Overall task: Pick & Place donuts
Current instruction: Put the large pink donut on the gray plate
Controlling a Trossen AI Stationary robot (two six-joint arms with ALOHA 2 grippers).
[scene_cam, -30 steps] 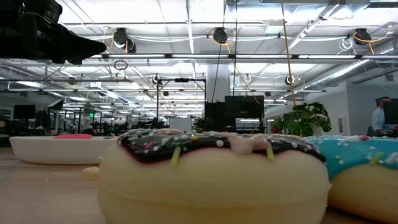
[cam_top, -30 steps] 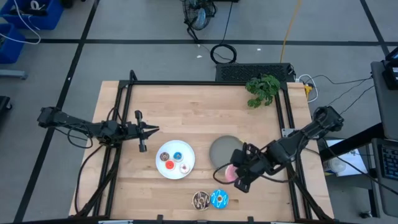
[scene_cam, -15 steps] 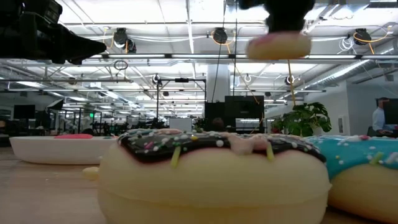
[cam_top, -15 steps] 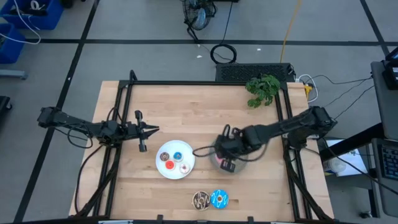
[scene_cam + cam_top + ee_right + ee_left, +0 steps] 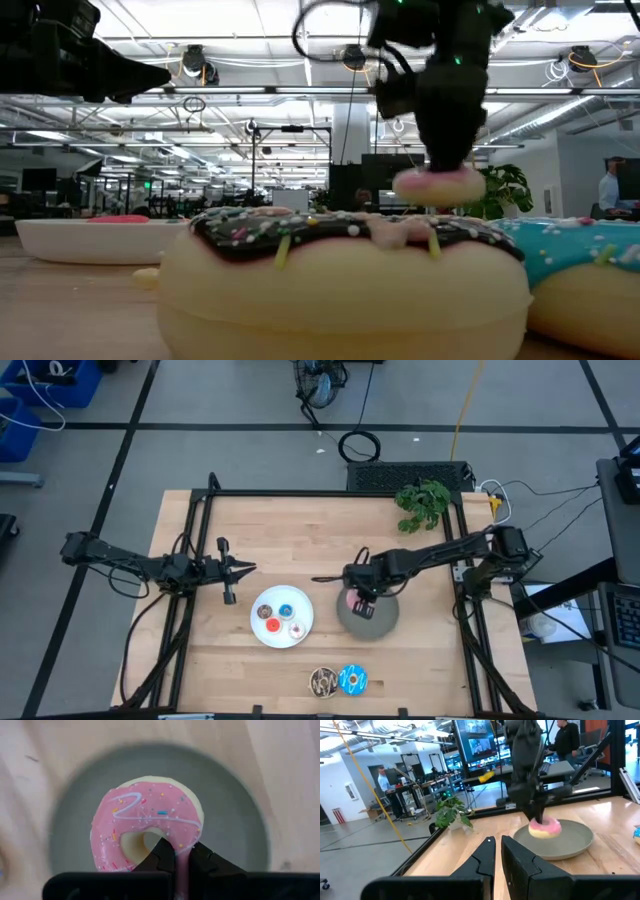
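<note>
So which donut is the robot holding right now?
The big pink donut. The right end effector pinches its ring over the grey plate. The blue donut and brown sprinkled donut sit untouched at the table's front edge.

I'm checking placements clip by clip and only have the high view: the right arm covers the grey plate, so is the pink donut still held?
Observer: Yes. In the right wrist view the right gripper is shut on the pink donut, pinching its ring over the grey plate.
Operator: Has it touched down on the plate?
Observer: No, the low view shows the donut still in the air.
Operator: And the left arm?
Observer: The left gripper waits at the table's left side with its fingers nearly together, holding nothing.
</note>
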